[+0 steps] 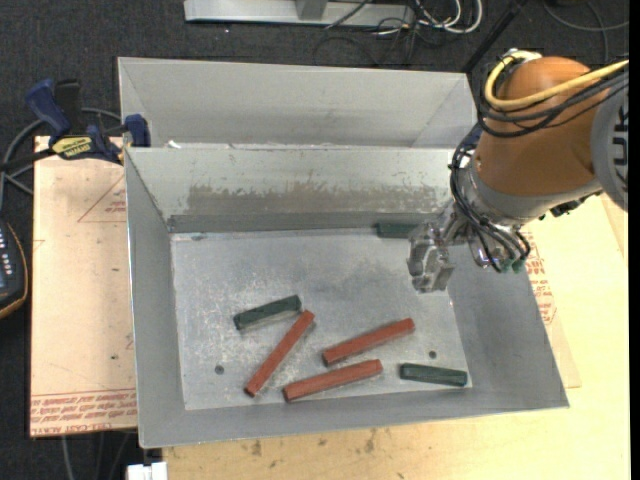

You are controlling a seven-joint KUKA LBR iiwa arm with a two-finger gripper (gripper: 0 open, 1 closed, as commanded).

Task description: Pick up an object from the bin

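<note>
Claw (431, 265) hanging low in the right rear part of the grey metal bin (300, 183), slung under the rounded orange-covered wrist (530, 138) that fills the right side of the camera view. Spread or pressed together? I cannot tell from this angle; it reads as one small bright metal lump against the floor. Beneath it is bare scratched metal.

Closest piece is a dark green rectangular block (398, 230), lying flat along the foot of the back wall. It sits just left of the claw and behind it, near it, though I cannot tell whether they touch.

Working outward toward the front, a red rectangular bar (368, 341) lies at a slant with its right end farther back, well apart from the claw. To its right, close to the front right corner, lies a second dark green block (433, 374), almost level. Just left of that one is a second red bar (332, 380), tilted much like the first and lying just in front of it.

Farther left, a long red bar (281, 353) lies at a steeper slant. Its upper end comes right up beside the right end of a third dark green block (267, 312), the piece farthest from the claw; I cannot tell whether those two touch.
</note>
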